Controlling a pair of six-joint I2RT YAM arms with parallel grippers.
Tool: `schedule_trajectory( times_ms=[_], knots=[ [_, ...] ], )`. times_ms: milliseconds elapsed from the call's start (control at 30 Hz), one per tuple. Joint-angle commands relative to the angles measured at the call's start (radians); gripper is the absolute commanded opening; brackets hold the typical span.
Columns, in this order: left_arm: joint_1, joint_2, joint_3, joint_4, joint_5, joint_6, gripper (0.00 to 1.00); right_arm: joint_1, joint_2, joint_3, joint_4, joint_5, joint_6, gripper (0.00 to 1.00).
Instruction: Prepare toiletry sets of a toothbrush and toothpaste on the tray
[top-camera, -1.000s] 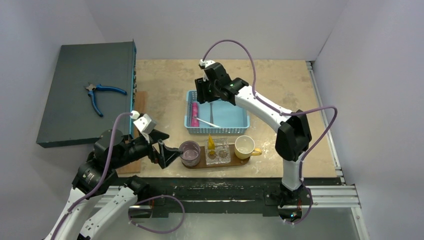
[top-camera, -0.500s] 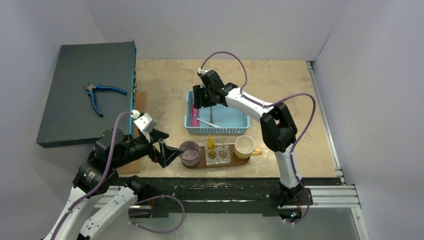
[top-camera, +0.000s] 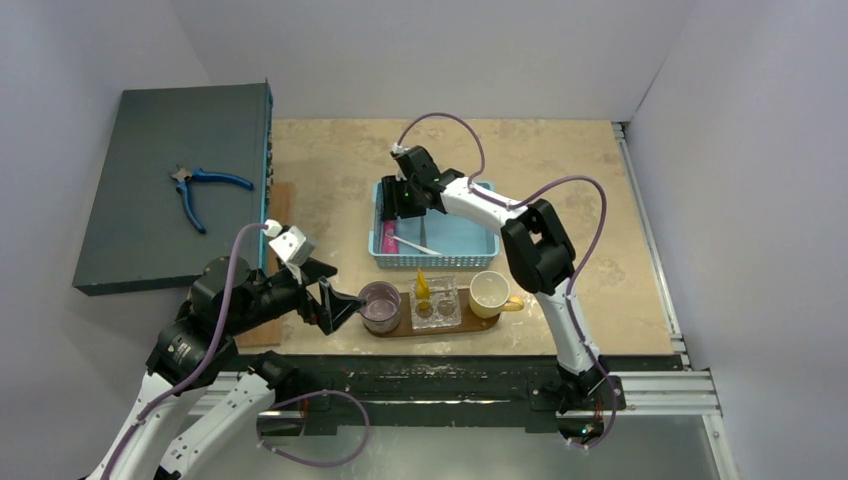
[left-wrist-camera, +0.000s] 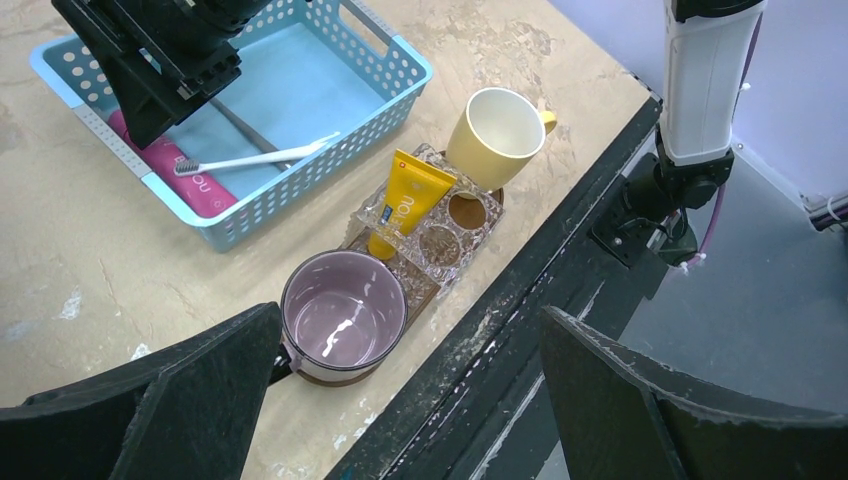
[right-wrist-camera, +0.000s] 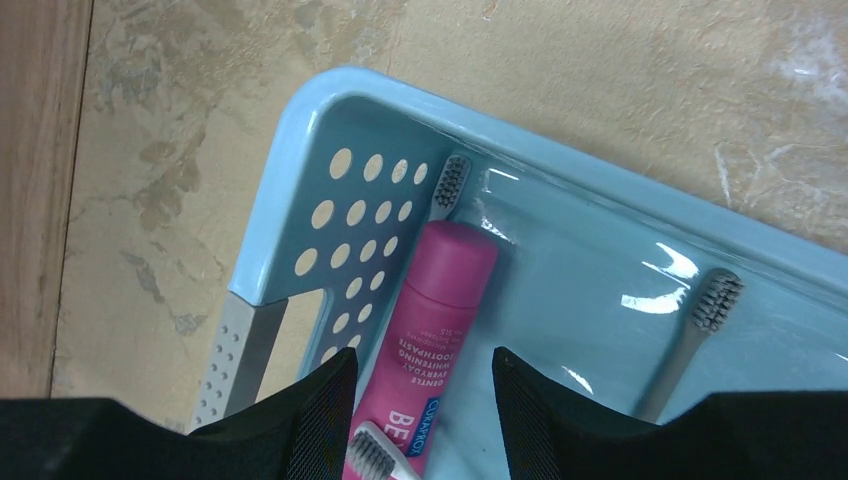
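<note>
Top external view of a tabletop with two arms bolted at its near edge. Far from the bases, right pincer lowered over the left end of a blue basket, jaws partly apart, gripping nothing. From the right wrist, straddling the pink toothpaste tube, one finger on each side with a thin gap, not yet closed on it. Lying along the basket's left wall, that tube, with a grey toothbrush wedged between it and the perforated side. Crossing over the tube's lower end, the white toothbrush, bristle head right between the jaws. Near the front edge, the dark tray, already carrying a purple mug, a glass holder and a yellow cup; propped cap-down in the holder, the yellow toothpaste tube. Beside the mug, left pincer, spread wide and empty. Likely trouble from here: closing now could trap the white brush head against the tube, so lifting both together or flicking the brush out of the basket. Could also catch the basket wall with the outer finger, given how close it sits, and drag the light basket along. Smooth round tube, so possibly squirming out of a shallow or off-centre grip. Later, little free room on the tray, so a risk of knocking the yellow tube or tipping the holder while setting the pink one down.
</note>
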Motion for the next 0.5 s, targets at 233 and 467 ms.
schedule_trajectory(
  times_ms=[233, 467],
  knots=[
    [-0.002, 0.013, -0.001, 0.015, -0.003, 0.018, 1.00, -0.003, 0.061, 0.059, 0.037, -0.070, 0.028, 0.53],
    [-0.002, 0.016, 0.000, 0.014, -0.001, 0.019, 1.00, -0.004, 0.069, 0.031, 0.039, -0.075, 0.022, 0.37]
  ],
)
